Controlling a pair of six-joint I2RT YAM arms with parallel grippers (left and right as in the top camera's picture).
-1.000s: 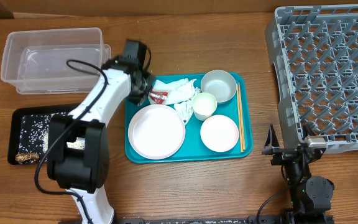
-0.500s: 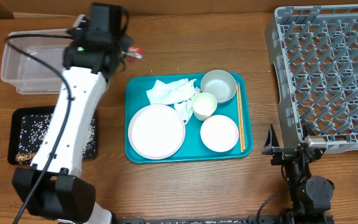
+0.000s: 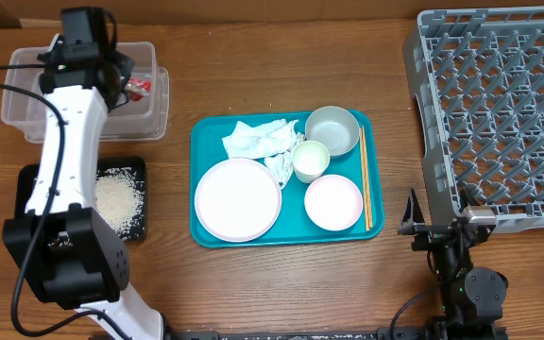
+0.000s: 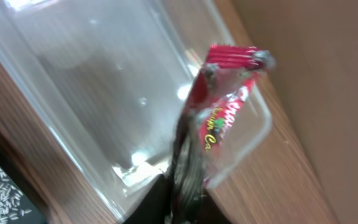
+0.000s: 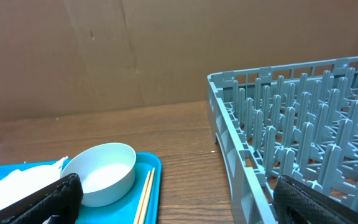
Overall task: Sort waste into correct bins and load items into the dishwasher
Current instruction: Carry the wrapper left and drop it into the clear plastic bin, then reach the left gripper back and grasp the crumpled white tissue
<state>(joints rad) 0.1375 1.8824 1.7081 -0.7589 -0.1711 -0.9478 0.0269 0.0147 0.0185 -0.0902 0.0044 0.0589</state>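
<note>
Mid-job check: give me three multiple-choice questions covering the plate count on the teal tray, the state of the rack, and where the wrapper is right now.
1. How many plates lie on the teal tray?
A) one B) two C) four

2. What state is the dish rack in?
A) empty B) half full C) full

3. Where is the red wrapper?
A) on the teal tray B) in the left fingers, over the clear tub C) in the dish rack

Answers:
1 B: one large and one small plate lie there.
2 A: nothing stands among its pegs.
3 B: the fingers pinch it above the tub.
</note>
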